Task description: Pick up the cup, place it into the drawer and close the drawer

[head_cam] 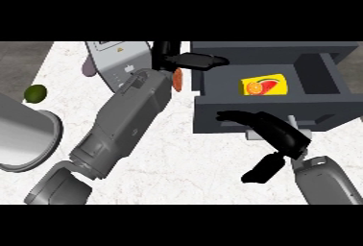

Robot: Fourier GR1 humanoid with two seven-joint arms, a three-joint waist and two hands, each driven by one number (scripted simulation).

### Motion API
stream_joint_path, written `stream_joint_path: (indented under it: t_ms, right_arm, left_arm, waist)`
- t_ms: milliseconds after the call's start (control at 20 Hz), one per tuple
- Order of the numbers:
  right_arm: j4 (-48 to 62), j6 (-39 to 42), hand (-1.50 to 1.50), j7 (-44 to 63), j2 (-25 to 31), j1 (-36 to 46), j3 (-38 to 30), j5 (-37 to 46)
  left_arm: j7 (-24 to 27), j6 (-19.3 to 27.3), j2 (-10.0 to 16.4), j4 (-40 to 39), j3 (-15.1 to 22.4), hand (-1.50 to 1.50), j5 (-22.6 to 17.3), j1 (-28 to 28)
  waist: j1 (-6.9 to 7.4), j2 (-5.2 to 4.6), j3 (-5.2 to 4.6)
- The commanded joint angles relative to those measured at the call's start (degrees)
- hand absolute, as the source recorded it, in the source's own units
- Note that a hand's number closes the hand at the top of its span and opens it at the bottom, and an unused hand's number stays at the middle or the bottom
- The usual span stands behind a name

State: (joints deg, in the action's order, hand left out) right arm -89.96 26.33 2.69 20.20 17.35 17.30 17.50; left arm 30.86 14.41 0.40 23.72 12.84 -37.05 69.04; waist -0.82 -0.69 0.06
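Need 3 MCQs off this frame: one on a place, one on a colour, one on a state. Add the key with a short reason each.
1. Where is the yellow cup?
A. inside the drawer
B. on the bare counter
C. underneath the drawer

2. What colour is the round fruit at the view's left?
A. red
B. green
C. white

3. What state is the drawer in?
A. fully shut
B. open
C. lying upside down

Key:
1 A, the cup lies on the drawer's floor between its walls.
2 B, it shows dark green beside the white counter.
3 B, its inside is seen from above, with the right hand at its front panel.
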Motion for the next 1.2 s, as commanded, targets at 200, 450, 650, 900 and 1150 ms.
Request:
stream_joint_path:
  t_ms: [200,450,650,900,1150]
  right_arm:
    - [27.27,-5.07,1.50,-11.77,-0.99,7.99,2.62,11.27]
    - [44.10,-12.56,1.50,-16.64,-4.95,15.98,-0.62,13.67]
    - [51.28,-16.13,1.50,-23.95,-4.57,20.75,-5.23,11.97]
    - [58.13,-17.49,1.50,-27.02,-0.69,29.20,-12.31,8.84]
    - [62.12,-18.79,1.50,-24.62,2.10,34.81,-16.22,7.28]
  left_arm:
    - [0.26,-2.58,2.67,6.14,-0.95,-1.50,-0.46,-6.26]
    - [-0.83,-3.22,2.74,10.93,0.18,-1.50,-0.29,-10.18]
    - [-2.65,-5.21,5.62,13.94,0.36,-1.50,-0.61,-13.68]
    - [-1.31,-8.21,8.14,15.46,-0.04,-1.50,-0.85,-17.14]
    - [-3.22,-10.82,9.59,17.52,0.75,-1.50,-1.13,-19.30]
  waist:
    - [4.16,0.30,0.04]
    - [6.75,-0.05,0.17]
    - [7.64,-0.23,0.23]
    - [8.59,-1.15,0.25]
    - [11.00,-1.62,0.26]
